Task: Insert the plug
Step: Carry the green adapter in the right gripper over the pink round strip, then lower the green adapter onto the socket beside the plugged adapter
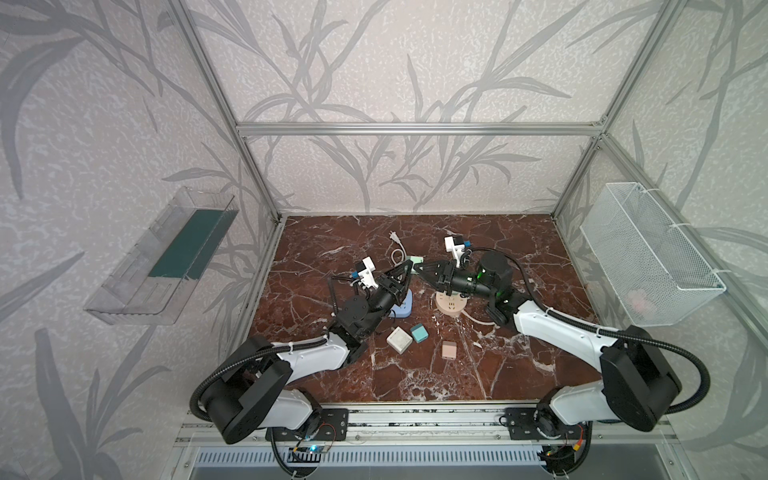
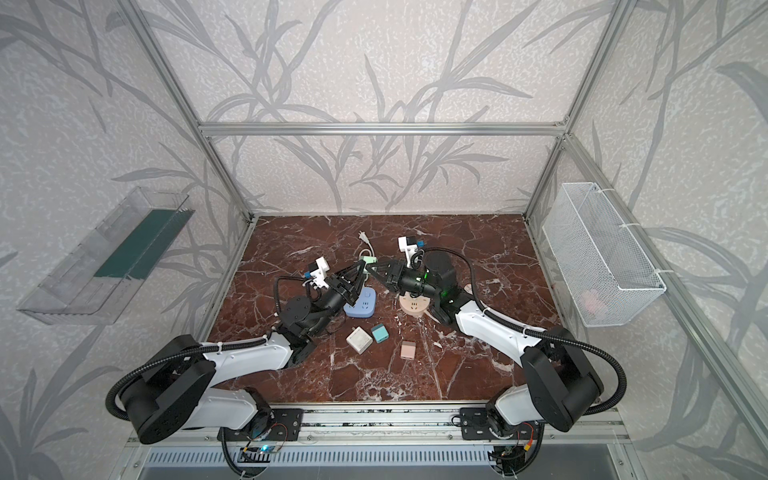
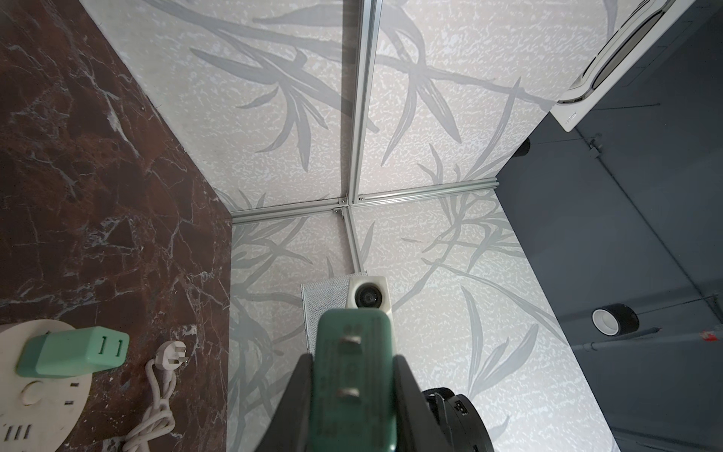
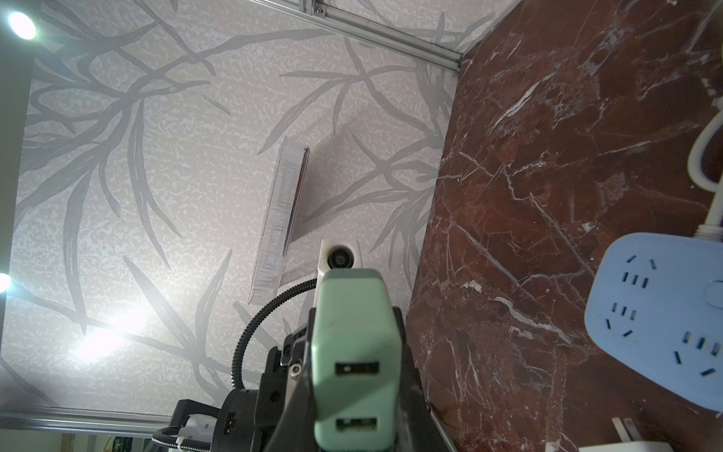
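between the tips of both grippers, the plug (image 1: 416, 259) sits clamped by left gripper (image 3: 352, 375) and right gripper (image 4: 354, 352) alike, prongs (image 3: 349, 341) toward the left wrist; either pulling early could twist it loose.

The middle is crowded. The left gripper (image 3: 352, 362) and right gripper (image 4: 356, 326) meet tip to tip, both clamped on a mint-green plug adapter (image 1: 417, 259). They hang over a pale blue oval power strip (image 1: 406, 306) and a round beige socket hub (image 1: 451, 307). A white cube charger (image 1: 399, 339), a teal cube charger (image 1: 419, 333) and a pink cube charger (image 1: 449, 350) lie just in front. A looped white cable (image 1: 397, 249) lies behind. The red-brown marble worktop (image 1: 519, 249) is bare at its far corners and along its front.
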`<state>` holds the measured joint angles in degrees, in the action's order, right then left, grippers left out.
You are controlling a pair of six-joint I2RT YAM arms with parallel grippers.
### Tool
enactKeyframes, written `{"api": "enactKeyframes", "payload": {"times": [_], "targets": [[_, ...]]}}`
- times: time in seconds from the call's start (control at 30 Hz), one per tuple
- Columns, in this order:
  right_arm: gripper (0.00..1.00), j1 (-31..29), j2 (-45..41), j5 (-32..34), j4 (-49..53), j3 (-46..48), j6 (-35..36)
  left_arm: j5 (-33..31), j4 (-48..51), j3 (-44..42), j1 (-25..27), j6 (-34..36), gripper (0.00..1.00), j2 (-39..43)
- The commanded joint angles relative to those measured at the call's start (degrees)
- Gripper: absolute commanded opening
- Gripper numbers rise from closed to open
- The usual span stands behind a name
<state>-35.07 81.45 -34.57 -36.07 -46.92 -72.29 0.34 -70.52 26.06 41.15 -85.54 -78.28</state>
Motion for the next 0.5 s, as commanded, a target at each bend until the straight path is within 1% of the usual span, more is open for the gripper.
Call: {"api": "enactKeyframes", "payload": {"times": [0.0,0.03,0.07,0.1,0.13,0.17,0.23,0.33,0.4,0.47], "targets": [[0.00,-0.4,-2.2,0.5,1.8,-1.8,3.3,1.8,0.3,-0.4,0.4,1.4,0.00,1.9],[0.00,-0.4,-2.3,0.8,2.9,-1.9,3.8,2.2,1.3,-0.1,0.4,1.8,0.00,2.2],[0.00,-0.4,-2.6,1.2,4.3,-2.1,4.5,2.6,2.5,0.2,0.4,2.4,0.09,2.7],[0.00,-0.3,-2.9,1.5,5.7,-2.3,5.2,2.7,4.4,0.4,0.4,2.8,0.42,3.3],[0.00,-0.2,-3.4,2.0,8.5,-2.9,6.5,2.9,8.0,0.7,0.3,3.0,0.73,4.4],[0.00,-0.2,-4.1,2.6,11.5,-3.4,8.0,2.5,12.3,1.1,0.3,4.4,0.99,6.1],[0.00,-0.2,-5.7,4.2,17.7,-4.0,11.6,0.6,22.7,2.0,0.3,7.9,0.99,10.3],[0.00,-0.2,-8.5,8.0,29.4,-5.6,17.3,-1.6,40.3,4.6,-0.8,15.8,0.99,18.1],[0.00,-0.2,-10.0,11.7,39.1,-7.9,22.0,-4.9,57.9,9.4,-1.6,23.3,0.99,23.5],[0.00,-0.2,-10.6,15.5,48.4,-10.4,26.2,-9.4,72.7,15.0,-1.7,31.6,0.99,26.2]]}}
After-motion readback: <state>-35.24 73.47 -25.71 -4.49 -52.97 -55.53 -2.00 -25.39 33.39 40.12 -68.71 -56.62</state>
